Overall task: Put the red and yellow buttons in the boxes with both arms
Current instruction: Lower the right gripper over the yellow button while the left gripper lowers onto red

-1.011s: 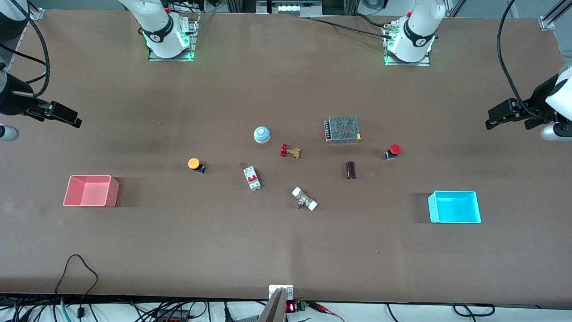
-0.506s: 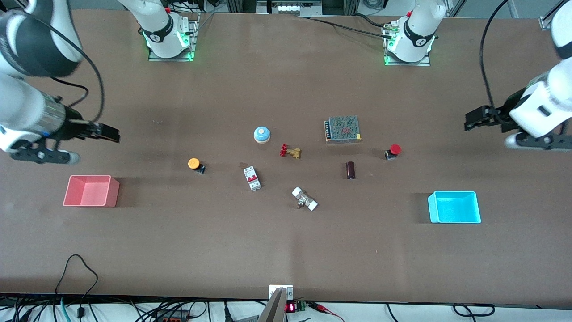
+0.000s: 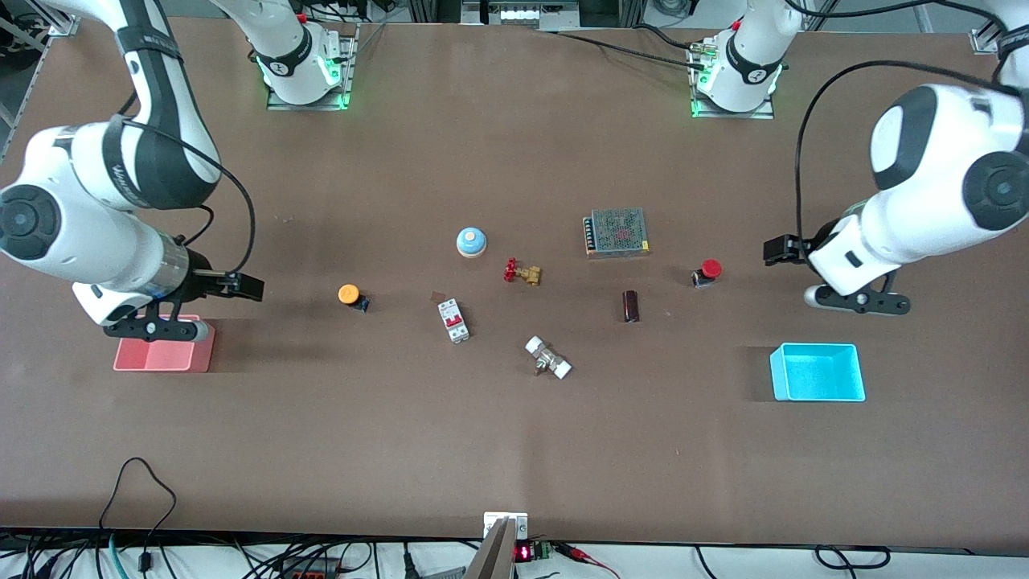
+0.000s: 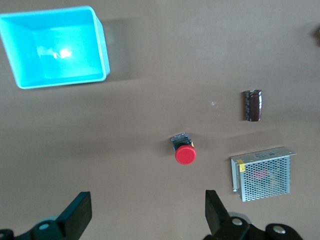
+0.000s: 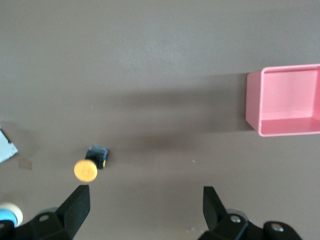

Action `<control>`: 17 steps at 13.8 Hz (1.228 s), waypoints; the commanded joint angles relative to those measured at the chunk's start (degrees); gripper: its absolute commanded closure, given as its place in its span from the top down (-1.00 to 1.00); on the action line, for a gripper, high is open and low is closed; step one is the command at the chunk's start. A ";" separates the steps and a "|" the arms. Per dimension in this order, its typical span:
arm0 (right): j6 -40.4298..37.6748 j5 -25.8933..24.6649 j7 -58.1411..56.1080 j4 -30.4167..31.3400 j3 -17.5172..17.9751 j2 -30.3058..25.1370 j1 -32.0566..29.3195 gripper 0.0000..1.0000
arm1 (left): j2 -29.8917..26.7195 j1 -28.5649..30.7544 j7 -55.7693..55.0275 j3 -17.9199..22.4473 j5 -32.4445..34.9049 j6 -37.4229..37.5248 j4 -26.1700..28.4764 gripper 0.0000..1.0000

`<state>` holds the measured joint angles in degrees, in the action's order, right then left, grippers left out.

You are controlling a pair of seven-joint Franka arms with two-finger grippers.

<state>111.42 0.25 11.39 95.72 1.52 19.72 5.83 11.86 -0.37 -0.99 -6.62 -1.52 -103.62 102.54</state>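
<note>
The yellow button [image 3: 350, 295] lies on the table toward the right arm's end; it also shows in the right wrist view [image 5: 86, 170]. The red button [image 3: 707, 271] lies toward the left arm's end and shows in the left wrist view [image 4: 185, 154]. My right gripper [image 3: 248, 287] is open and empty, over the table between the pink box [image 3: 165, 355] and the yellow button; its wrist hides part of that box. My left gripper [image 3: 774, 251] is open and empty, over the table beside the red button. The cyan box [image 3: 817, 371] is empty.
Between the buttons lie a blue dome [image 3: 471, 241], a brass valve with a red handle [image 3: 522, 273], a white breaker [image 3: 453, 320], a white fitting [image 3: 548, 358], a dark cylinder [image 3: 631, 305] and a mesh-topped power supply [image 3: 616, 232].
Both arms have swung in from the table's ends toward the middle. Each gripper is now closer to its button. The right wrist now covers part of the pink box.
</note>
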 commanded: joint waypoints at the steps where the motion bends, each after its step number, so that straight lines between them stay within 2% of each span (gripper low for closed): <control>1: 3.62 0.46 5.29 1.84 -0.21 0.49 3.90 1.00 | -1.84 -1.56 -0.06 0.12 -0.94 -1.67 4.76 1.00; 2: 4.67 0.20 6.27 1.93 -0.21 1.62 5.23 1.00 | -1.75 -1.82 -1.72 0.12 -0.94 -3.68 6.52 1.00; 3: 5.73 0.11 6.28 2.37 -0.21 2.16 6.11 1.00 | -1.84 -2.08 -5.74 0.03 -0.94 -8.74 10.02 1.00; 4: 7.57 -0.07 6.28 3.94 -0.12 2.25 7.08 1.00 | -1.84 -2.52 -9.26 0.11 -0.94 -13.49 12.92 1.00; 6: 13.18 -0.42 6.28 9.11 1.10 1.29 7.70 1.00 | -0.01 -3.05 -15.59 0.12 -0.94 -18.79 15.40 1.00; 7: 16.08 -1.12 6.36 12.01 1.98 0.68 7.53 1.00 | 1.14 -3.32 -19.45 0.03 -0.94 -20.12 15.67 1.00; 10: 22.59 -4.72 8.37 17.73 3.31 -0.21 7.44 1.00 | 4.04 -3.58 -21.24 0.03 -0.94 -21.89 15.85 1.00; 13: 25.60 -5.52 8.82 19.51 3.31 0.14 7.52 1.00 | 5.88 -3.58 -21.77 0.03 -4.97 -23.64 16.91 1.00; 17: 29.81 -6.13 8.82 21.61 3.40 1.19 7.79 1.00 | 7.82 -4.11 -21.60 0.03 -5.25 -25.32 17.79 1.00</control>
<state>138.36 -4.81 19.03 114.65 4.53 21.80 13.67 19.21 -3.77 -22.22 -6.71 -5.72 -128.00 119.70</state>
